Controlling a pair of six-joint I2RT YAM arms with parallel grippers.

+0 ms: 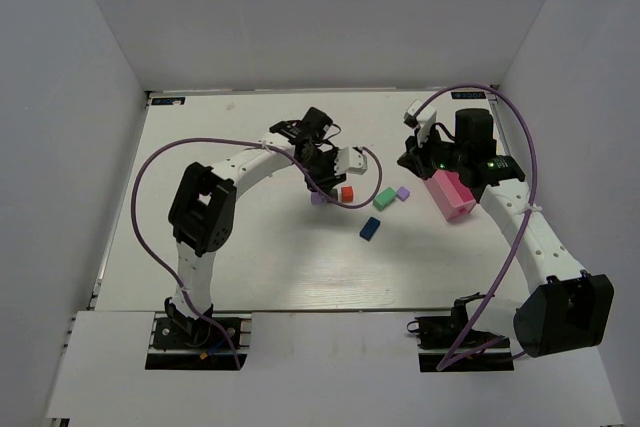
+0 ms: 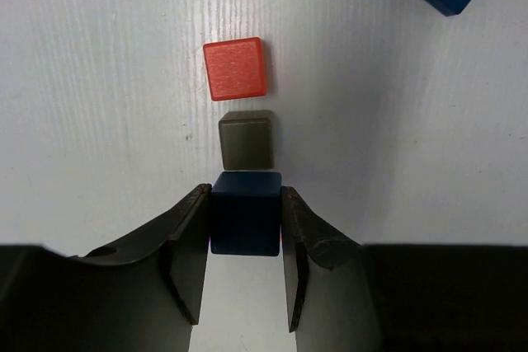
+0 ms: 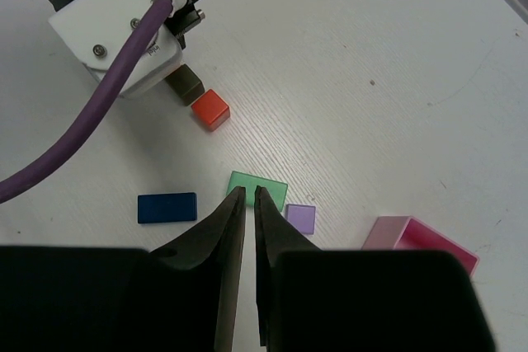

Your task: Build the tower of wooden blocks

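My left gripper (image 2: pixel 246 191) is shut on a dark blue cube (image 2: pixel 246 213), with both fingers against its sides. Just beyond it a dark brown cube (image 2: pixel 246 140) and a red cube (image 2: pixel 235 68) lie in a line on the table. In the top view a purple block (image 1: pixel 318 199) shows right under the left gripper (image 1: pixel 325 184); I cannot tell whether the blue cube rests on it. My right gripper (image 3: pixel 249 190) is shut and empty, hovering above a green brick (image 3: pixel 262 187), with a purple cube (image 3: pixel 300 218) and a blue brick (image 3: pixel 167 208) nearby.
A pink rectangular tray (image 1: pixel 450 194) lies on the table under the right wrist and shows in the right wrist view (image 3: pixel 421 241). Purple cables loop from both arms. White walls close off the table's left, right and back edges.
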